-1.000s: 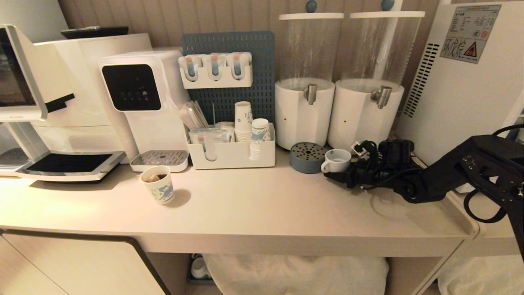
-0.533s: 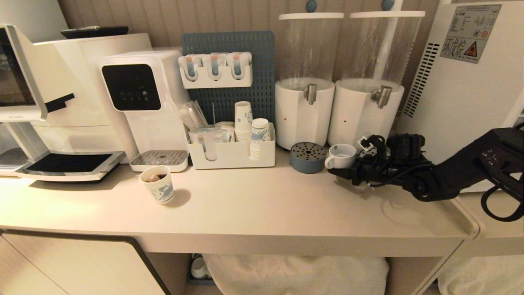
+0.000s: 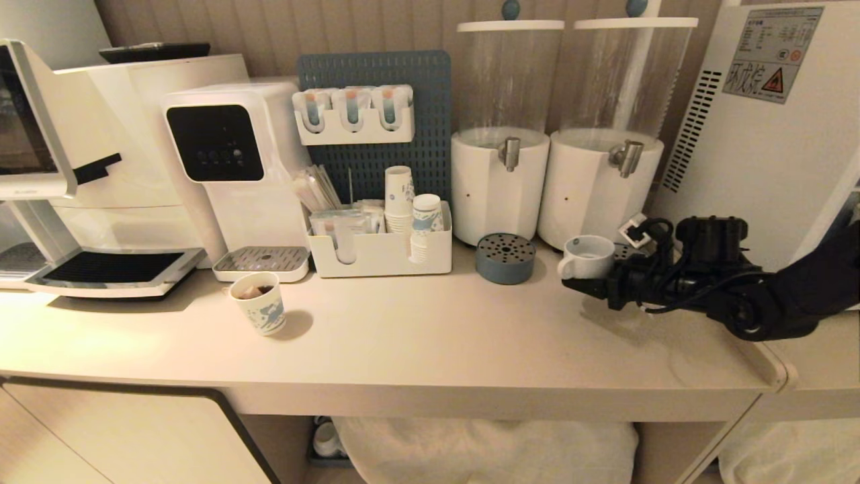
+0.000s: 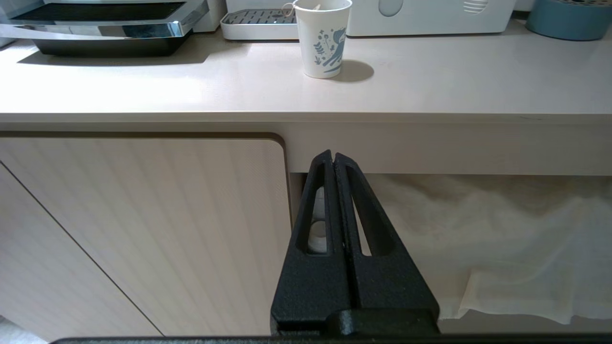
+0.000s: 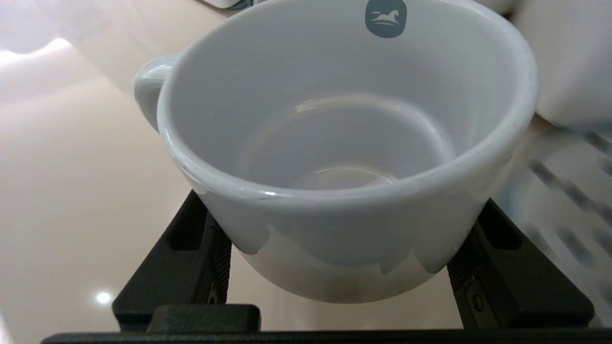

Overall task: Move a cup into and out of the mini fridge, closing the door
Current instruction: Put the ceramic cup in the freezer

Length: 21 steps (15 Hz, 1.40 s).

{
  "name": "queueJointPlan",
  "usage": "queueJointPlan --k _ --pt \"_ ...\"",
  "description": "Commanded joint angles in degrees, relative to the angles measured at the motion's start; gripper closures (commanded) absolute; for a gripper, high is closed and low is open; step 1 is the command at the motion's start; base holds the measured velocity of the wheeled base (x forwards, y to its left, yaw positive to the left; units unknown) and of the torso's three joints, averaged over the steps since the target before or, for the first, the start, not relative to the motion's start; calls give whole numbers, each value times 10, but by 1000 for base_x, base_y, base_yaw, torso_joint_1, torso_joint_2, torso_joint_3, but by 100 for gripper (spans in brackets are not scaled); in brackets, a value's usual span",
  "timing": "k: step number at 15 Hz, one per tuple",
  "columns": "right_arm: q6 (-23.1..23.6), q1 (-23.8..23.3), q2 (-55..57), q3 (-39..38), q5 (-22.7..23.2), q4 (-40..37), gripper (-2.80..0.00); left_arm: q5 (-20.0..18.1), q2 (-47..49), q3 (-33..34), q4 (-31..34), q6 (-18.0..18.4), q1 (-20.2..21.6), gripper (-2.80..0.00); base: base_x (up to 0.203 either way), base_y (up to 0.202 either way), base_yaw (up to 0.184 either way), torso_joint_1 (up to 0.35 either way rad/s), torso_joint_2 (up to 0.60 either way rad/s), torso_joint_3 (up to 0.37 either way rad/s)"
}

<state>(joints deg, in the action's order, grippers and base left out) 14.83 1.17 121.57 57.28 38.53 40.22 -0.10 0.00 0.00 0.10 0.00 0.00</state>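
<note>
at right of centre in the head view, the right gripper (image 3: 591, 282) clamps the cup (image 3: 588, 257) by its body; glazed, stiff ceramic, probably slippery and breakable.

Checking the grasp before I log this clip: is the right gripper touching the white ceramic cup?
Touching. In the right wrist view the right gripper has a finger pressed against each side of the cup, with no gap showing.
</note>
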Motion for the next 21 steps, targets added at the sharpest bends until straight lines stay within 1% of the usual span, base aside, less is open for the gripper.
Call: queueJointPlan --k 1,4,5,8,11,13,15,18,21 --pt "4 -15 -74 -52 4 4 0 0 0 0 0 0 0 0 0 0 0 0 0 0" --pt "8 -30 -125 -124 6 39 0 0 1 0 0 0 0 0 0 0 0 0 0 0" --pt "7 -31 -136 -142 6 53 0 0 0 0 0 0 0 0 0 0 0 0 0 0" --pt "3 -32 -203 -230 4 103 0 0 0 0 0 0 0 0 0 0 0 0 0 0" --pt "-20 -37 -313 -292 6 114 0 0 0 0 0 0 0 0 0 0 0 0 0 0" --pt "-45 -38 -414 -324 18 101 0 0 0 0 0 0 0 0 0 0 0 0 0 0" --pt "-64 -42 -512 -346 42 52 0 0 0 0 0 0 0 0 0 0 0 0 0 0" --pt "-73 -52 -688 -354 74 -97 0 0 0 0 0 0 0 0 0 0 0 0 0 0" --pt "-77 -58 -853 -361 90 -248 0 0 0 0 0 0 0 0 0 0 0 0 0 0"
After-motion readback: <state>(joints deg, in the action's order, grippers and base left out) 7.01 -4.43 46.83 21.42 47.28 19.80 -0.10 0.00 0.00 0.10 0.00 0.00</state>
